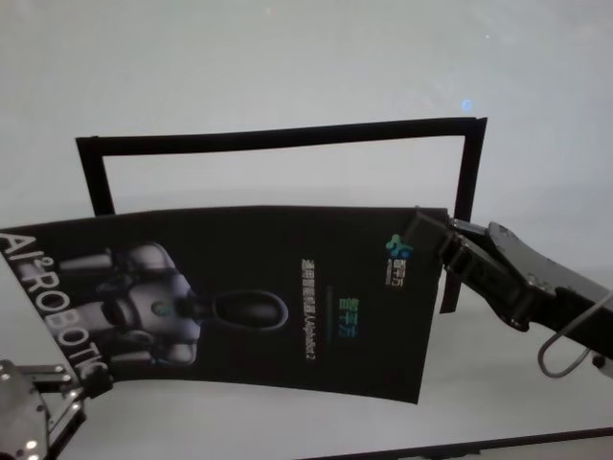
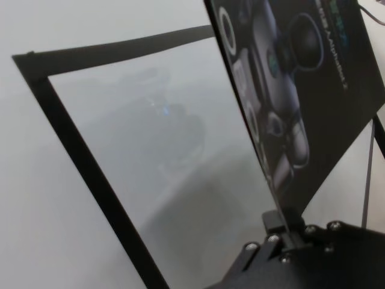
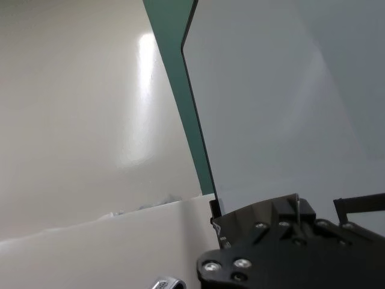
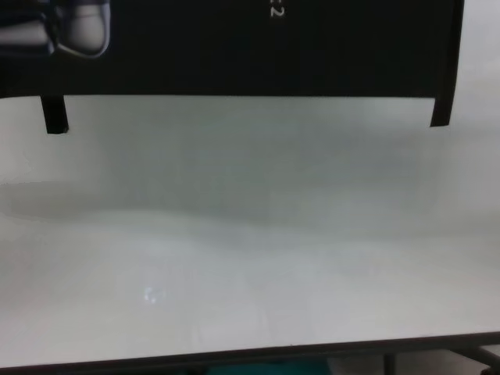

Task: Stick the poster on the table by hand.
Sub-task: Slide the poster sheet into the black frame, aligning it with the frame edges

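The poster (image 1: 268, 297) is a black glossy sheet with a grey-white robot picture and white lettering. It hangs above the white table (image 1: 287, 57), slightly bowed, held at two corners. My left gripper (image 1: 81, 383) is shut on its near-left corner; in the left wrist view the fingers (image 2: 283, 232) pinch the sheet's edge (image 2: 313, 78). My right gripper (image 1: 433, 233) is shut on its far-right corner; the right wrist view shows it (image 3: 295, 208) and the pale table top. In the chest view the poster (image 4: 234, 47) fills the top, above the table (image 4: 250, 258).
Narrow black strips lie on the table as a three-sided frame: a far strip (image 1: 278, 136), a left strip (image 1: 96, 182) and a right strip (image 1: 465, 192), partly under the poster. The left strip also shows in the left wrist view (image 2: 90, 174). The table's dark front edge (image 4: 234, 358) is near.
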